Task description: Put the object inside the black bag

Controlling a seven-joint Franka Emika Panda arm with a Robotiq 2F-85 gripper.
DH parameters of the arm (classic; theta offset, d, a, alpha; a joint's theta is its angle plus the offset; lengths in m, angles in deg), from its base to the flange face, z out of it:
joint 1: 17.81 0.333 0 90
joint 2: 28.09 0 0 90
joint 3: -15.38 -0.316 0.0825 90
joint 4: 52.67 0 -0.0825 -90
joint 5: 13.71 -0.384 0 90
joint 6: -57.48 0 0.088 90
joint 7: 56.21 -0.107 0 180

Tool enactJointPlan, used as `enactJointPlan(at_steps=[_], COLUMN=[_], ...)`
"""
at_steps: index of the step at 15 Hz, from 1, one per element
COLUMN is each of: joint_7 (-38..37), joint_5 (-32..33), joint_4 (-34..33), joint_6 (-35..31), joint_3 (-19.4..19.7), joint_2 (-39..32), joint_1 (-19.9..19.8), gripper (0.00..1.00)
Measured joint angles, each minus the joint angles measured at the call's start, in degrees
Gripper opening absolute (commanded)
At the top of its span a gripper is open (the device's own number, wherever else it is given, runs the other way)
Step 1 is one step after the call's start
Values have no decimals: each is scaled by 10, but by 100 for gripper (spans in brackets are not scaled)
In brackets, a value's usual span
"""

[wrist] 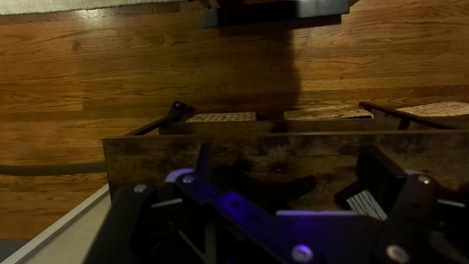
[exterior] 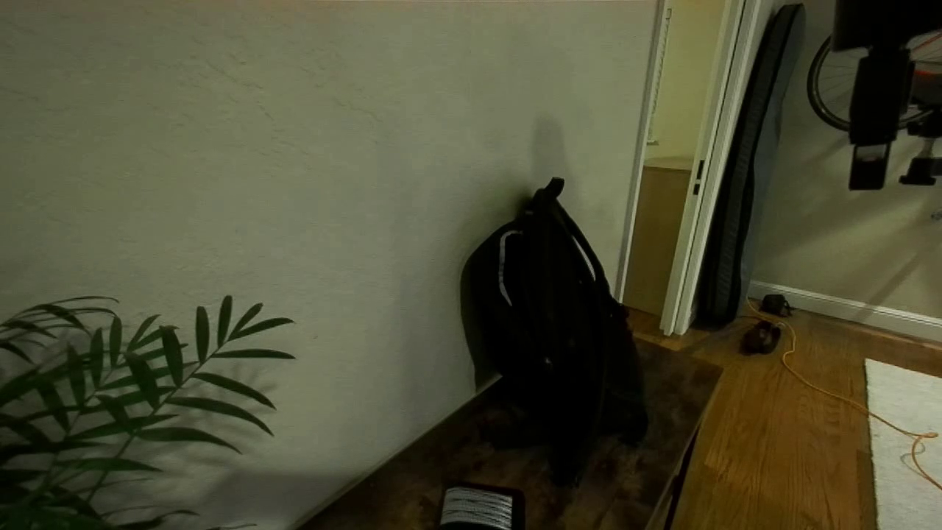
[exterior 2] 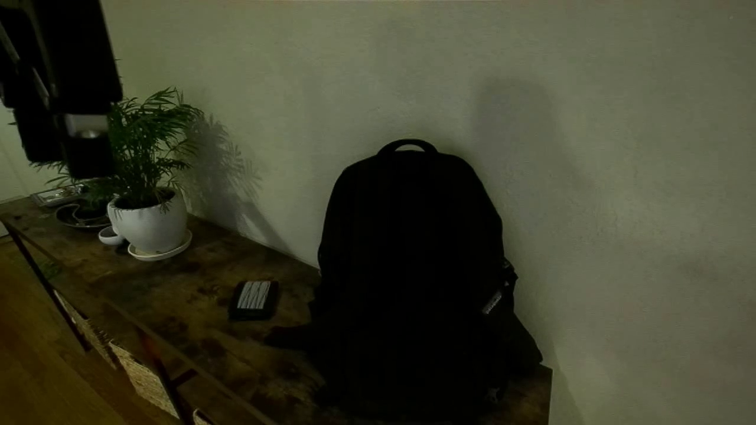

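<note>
Black two-fingered gripper: spread wide, nothing held, high and well apart from flat black rectangular object with white stripes, lying on dark-brown wooden tabletop near standing black fabric backpack. Judged pre-grasp; next: align over object, descend, straddle, close.

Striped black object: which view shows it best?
Best: an exterior view showing the striped object whole, uncovered. In an exterior view, the bottom edge crops it, its striped panel showing; in the wrist view, the hand partly hides it.
</note>
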Motion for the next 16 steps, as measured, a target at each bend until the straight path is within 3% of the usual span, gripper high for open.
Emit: enactJointPlan(at_steps=[16], joint_7=[-12], joint_5=[0], joint_4=[-12], joint_6=[-42], joint_3=[-39], joint_2=[-64], joint_1=[26], gripper=[100])
